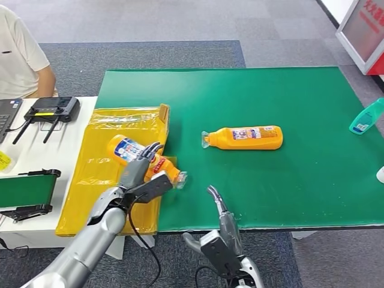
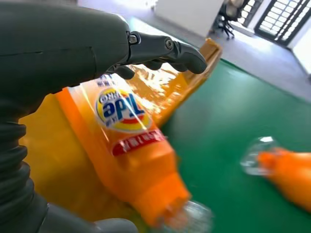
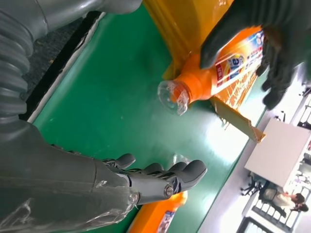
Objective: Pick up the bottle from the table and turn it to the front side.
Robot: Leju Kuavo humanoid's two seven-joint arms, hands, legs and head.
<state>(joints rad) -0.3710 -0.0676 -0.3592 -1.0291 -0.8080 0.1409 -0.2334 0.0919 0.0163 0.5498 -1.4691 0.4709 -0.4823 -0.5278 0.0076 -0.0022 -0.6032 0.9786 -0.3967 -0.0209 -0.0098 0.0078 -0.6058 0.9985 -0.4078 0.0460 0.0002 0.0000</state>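
Orange bottle (image 1: pixel 144 161) near the desk's (image 1: pixel 290 198) left edge sits in my left hand (image 1: pixel 138 171), label up for turning; my right hand (image 1: pixel 222 225) waits open, empty.

"Tide" logo on held orange bottle (image 2: pixel 124 145), upside down

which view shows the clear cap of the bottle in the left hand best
The right wrist view: the clear cap is sharp and unobstructed, with the left hand gripping the bottle behind it. The left wrist view shows the cap blurred at the picture's edge; the head view shows it small, over the green mat.
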